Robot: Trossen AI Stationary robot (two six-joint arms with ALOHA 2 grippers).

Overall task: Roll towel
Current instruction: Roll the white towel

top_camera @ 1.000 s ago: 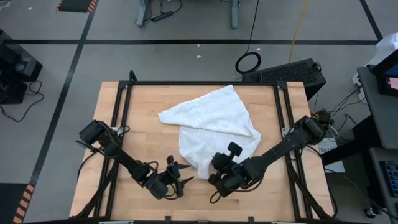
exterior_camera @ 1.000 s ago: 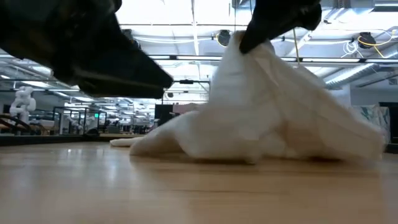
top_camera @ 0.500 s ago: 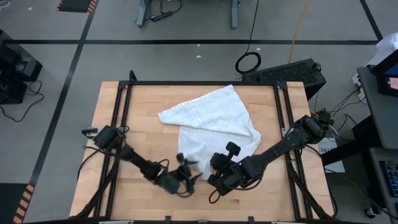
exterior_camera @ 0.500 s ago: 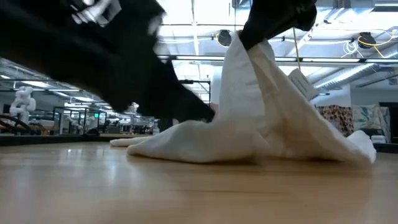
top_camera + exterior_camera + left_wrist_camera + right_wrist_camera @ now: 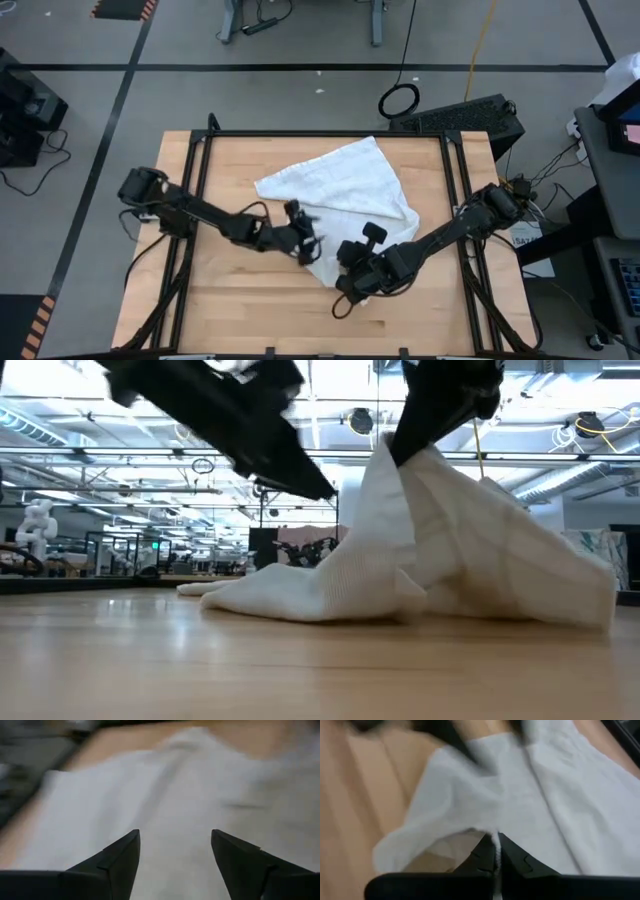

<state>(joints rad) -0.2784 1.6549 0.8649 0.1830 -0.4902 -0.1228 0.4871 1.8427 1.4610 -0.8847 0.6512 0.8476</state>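
The white towel [image 5: 345, 195] lies crumpled on the wooden table, its far part flat and its near edge raised into a peak [image 5: 392, 455]. My right gripper [image 5: 352, 277] is shut on that raised edge at the table's near middle; it also shows in the right wrist view [image 5: 495, 851]. My left gripper [image 5: 306, 240] is open and hovers over the towel's left side, just left of the raised part. In the left wrist view [image 5: 175, 847] its two fingers stand apart above the cloth. In the low view [image 5: 322, 485] it is clear of the table. My right gripper pinches the towel's near edge [image 5: 494, 836] between its two shut fingers, coming from the table's near right side. The pinched cloth is lifted clear of the table. The rest hangs slack from the fingers in folds down to the tabletop [image 5: 330, 595].
A black metal frame [image 5: 195, 200] borders the wooden tabletop on the left and right [image 5: 462, 200]. Bare wood lies left of the towel [image 5: 220, 180] and along the near edge [image 5: 300, 325]. Cables and a black box [image 5: 470, 115] sit on the floor beyond the far edge.
My left gripper has risen a little higher over the table from near its near edge and gone right and toward the far edge, ending over the towel's left side, still open. My right gripper keeps the towel's edge lifted, and the hanging folds have shifted a little.
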